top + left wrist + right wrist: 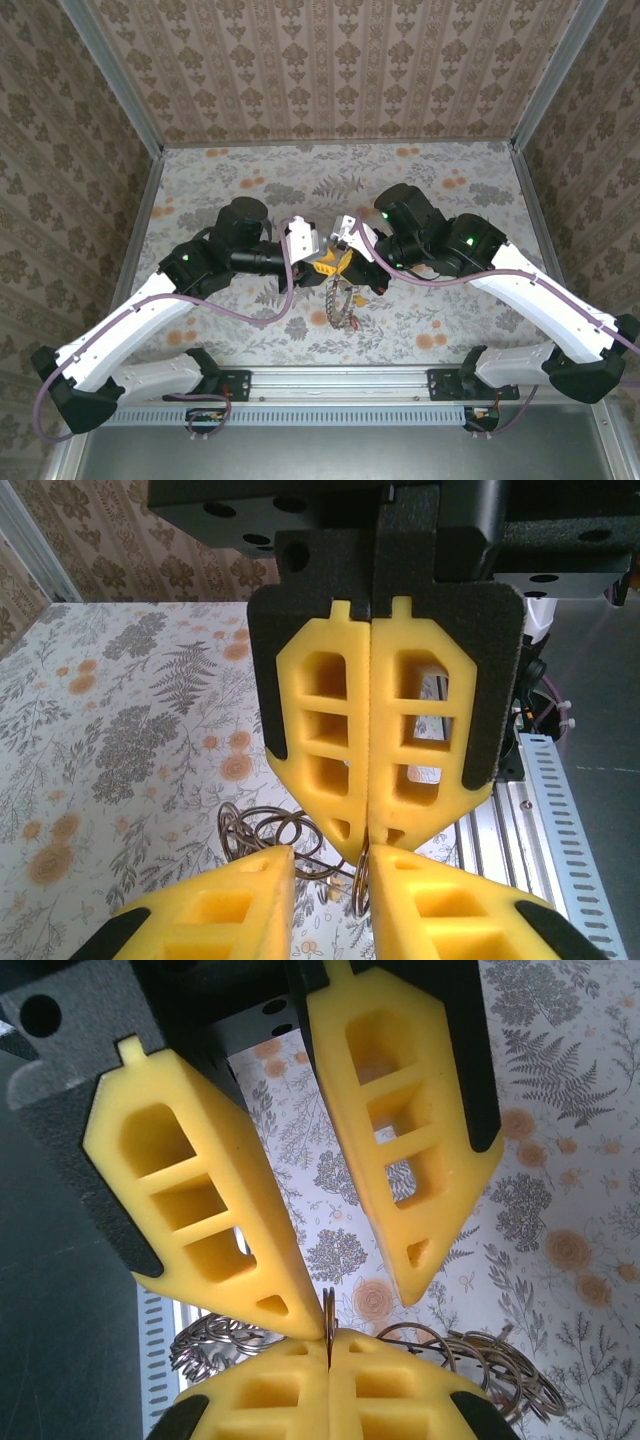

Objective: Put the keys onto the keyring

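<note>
**A:** Start at the right gripper [330, 1348]. What is it doing?

**B:** It's clenched. The two yellow fingers meet with no gap, and a thin metal loop of the keyring [328, 1310] stands edge-on out of the seam. I'd say it pinches that loop so the floppy ring hangs steady in the air rather than lying slack on the cloth.

**A:** And the left gripper [357, 1305]?

**B:** It's released and grasping nothing. The jaws are apart, one finger on either side of that same upright loop, with the tips almost nose to nose with the right one's. That straddle reads to me as the set-up for a second pinch just beside the first, so the two could steady or work the ring between them.

**A:** Where's the rest of the ring?

**B:** From above, it dangles as a chain-like bunch just below the meeting grippers, over the flowered tablecloth [450, 190], on the side nearer the arm bases. In the wrist views its slack coils spill out to both sides behind the fingertips.

**A:** And the keys?

**B:** I can't pick any out. A small red tag shows at the bottom of the bunch, though I can't say whether it or any key is threaded.

**A:** Any risk?

**B:** A thin loop held edge-on could twist out when the second pinch lands.
</note>
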{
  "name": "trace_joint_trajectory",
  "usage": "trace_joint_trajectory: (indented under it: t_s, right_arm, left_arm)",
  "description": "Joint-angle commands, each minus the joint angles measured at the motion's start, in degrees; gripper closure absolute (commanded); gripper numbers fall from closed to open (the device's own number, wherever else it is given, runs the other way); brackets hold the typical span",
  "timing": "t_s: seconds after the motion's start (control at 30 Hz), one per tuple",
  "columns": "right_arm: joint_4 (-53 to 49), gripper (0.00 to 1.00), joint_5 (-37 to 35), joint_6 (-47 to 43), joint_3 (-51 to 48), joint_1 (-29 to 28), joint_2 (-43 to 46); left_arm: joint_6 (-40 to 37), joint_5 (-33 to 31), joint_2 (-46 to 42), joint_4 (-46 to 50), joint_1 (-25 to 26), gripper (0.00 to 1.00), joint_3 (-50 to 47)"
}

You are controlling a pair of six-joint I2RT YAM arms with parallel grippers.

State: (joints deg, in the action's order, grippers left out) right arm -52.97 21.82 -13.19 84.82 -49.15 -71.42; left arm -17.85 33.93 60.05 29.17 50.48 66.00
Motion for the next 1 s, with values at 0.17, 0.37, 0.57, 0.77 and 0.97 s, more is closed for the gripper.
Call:
trace_joint_trajectory:
  t_s: [0.17,0.37,0.57,0.77,0.97]
  right_arm:
    - [3.13,1.00,2.88,-0.62,0.72,-0.43,2.23]
    - [3.53,1.00,3.49,-0.77,0.49,-0.46,2.42]
    - [4.60,1.00,4.46,-0.53,0.13,-0.44,2.69]
    - [5.53,1.00,4.92,-0.42,-0.89,-0.48,2.99]
    - [9.70,0.79,3.51,1.09,-6.00,-0.39,6.37]
  left_arm:
    - [-0.48,0.54,0.11,0.71,-0.37,0.75,-0.64]
    - [0.65,0.16,-1.02,-0.11,-0.33,0.82,-2.10]
    - [1.06,1.23,-1.34,-0.41,-0.31,0.96,-2.56]
    - [2.84,2.45,-3.27,-4.83,-0.71,1.00,-4.43]
    - [8.68,9.54,-6.59,-14.14,-3.75,1.00,-8.54]
